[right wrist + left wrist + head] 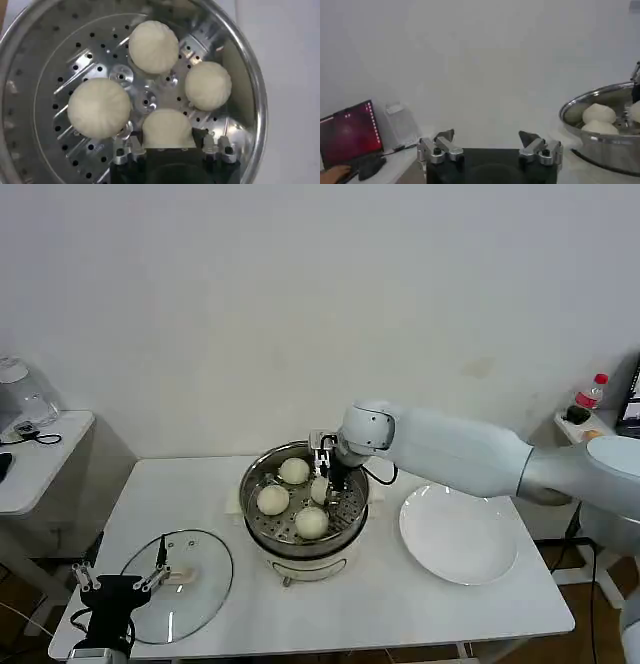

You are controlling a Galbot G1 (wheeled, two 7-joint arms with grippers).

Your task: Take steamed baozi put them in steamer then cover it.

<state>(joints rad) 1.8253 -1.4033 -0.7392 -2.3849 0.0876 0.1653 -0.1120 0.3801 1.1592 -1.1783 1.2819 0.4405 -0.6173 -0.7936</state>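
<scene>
Head view: with the steamer (303,506) at mid-table as landmark, the scene runs left to right from the cover (178,582), lying flat on the white table (400,609) near the steamer's left side, to an empty white plate (459,533) just right of it. The left gripper (118,583) hangs over the cover's near-left edge, fingers spread wide and grasping nothing. Inside the steamer, four steamed baozi (153,46) rest on the perforated tray, three lying free and the fourth (167,128) sitting between the fingers of the right gripper (170,150), which reaches into the pot's right half; whether those fingers press the bun or have let go cannot be told. The buns look soft, light and easily dented, best taken by their rounded sides with a gentle squeeze. The cover appears rigid, heavier and breakable, its glass dome slick; the cream handle (181,573) at its centre seems the only sound place to grip it, lifted level so the rim seats on the pot.
</scene>
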